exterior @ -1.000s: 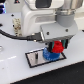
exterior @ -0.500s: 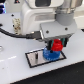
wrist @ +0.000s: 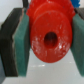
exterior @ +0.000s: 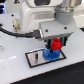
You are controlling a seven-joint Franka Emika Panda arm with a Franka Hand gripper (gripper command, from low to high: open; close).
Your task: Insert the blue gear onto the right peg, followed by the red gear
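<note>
Raised a little since a second ago, and still rising since half a second ago: gripper carrying the red gear up, away from the blue gear. Hardly any sideways drift between those views and now.

Jaws closed on the red gear, one teal pad pressed to each side of it in the wrist view, smooth hub pinched between them, centre hole facing the camera and unobstructed. Firm-looking hold, no visible tilt.

Blue gear already seated low on the silvery, black-bordered base plate, toward the exterior view's right end of that plate, so first half of the task judged done. Peg's dark tip visible at the middle of the blue gear; cannot tell how much of it stands proud of the blue gear.

Key relation: red gear directly above the blue one and just clear of it or barely touching, offset slightly toward the exterior view's right and far side. Hole axis vertical, so coming move judged a straight descent, with perhaps a small nudge left and nearer to bring hole over peg. Risk: hole catching the peg tip off-centre and jamming, or teeth riding up on the blue gear's rim.
</note>
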